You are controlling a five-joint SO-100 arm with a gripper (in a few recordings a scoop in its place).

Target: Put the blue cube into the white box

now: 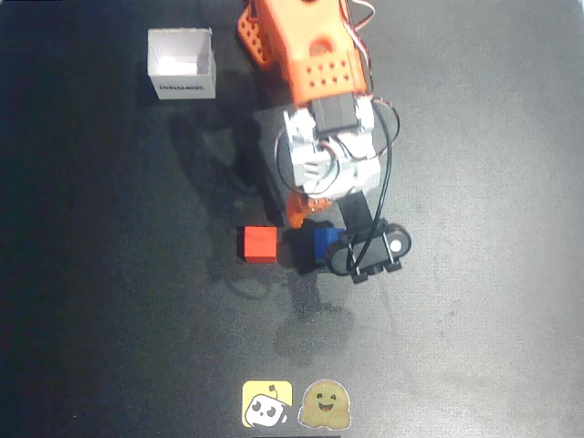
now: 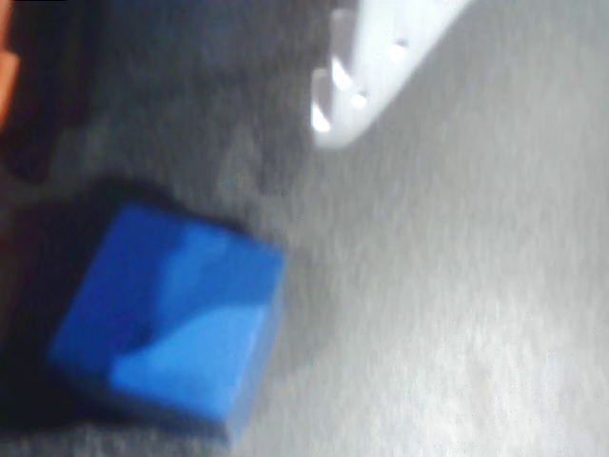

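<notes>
So in the overhead view the orange and white robot arm (image 1: 324,100) reaches down from the top middle over the dark matte bench (image 1: 474,328). Its gripper (image 1: 315,228) sits right over the small bright-blue cube (image 1: 321,241), which is sitting on the bench about mid-frame. There's an orange finger (image 1: 298,212) poking out just above the cube, and a black camera module (image 1: 372,248) covering its right side. Honestly can't tell from here whether the gripper is apart or closed on the cube, too much arm in the way. A small red cube (image 1: 259,244) is just beside the blue one on its left, with a gap about one cube wide between them as far as I can see. The small square white cardboard box (image 1: 182,64) with dark print on its front wall is up in the top left, well apart from both cubes and open on top. Two stickers at the bottom edge: a yellow square one (image 1: 266,403) and a tan smiley blob (image 1: 326,405).

Wrist view is pretty blurry. The blue cube (image 2: 171,319) sits at lower left on the grey-looking bench (image 2: 457,314), tilted in the frame, nothing visibly pressing on it. A white finger tip (image 2: 366,71) comes in from the top, apart from the cube. There's a sliver of orange (image 2: 8,86) at the left edge.
</notes>
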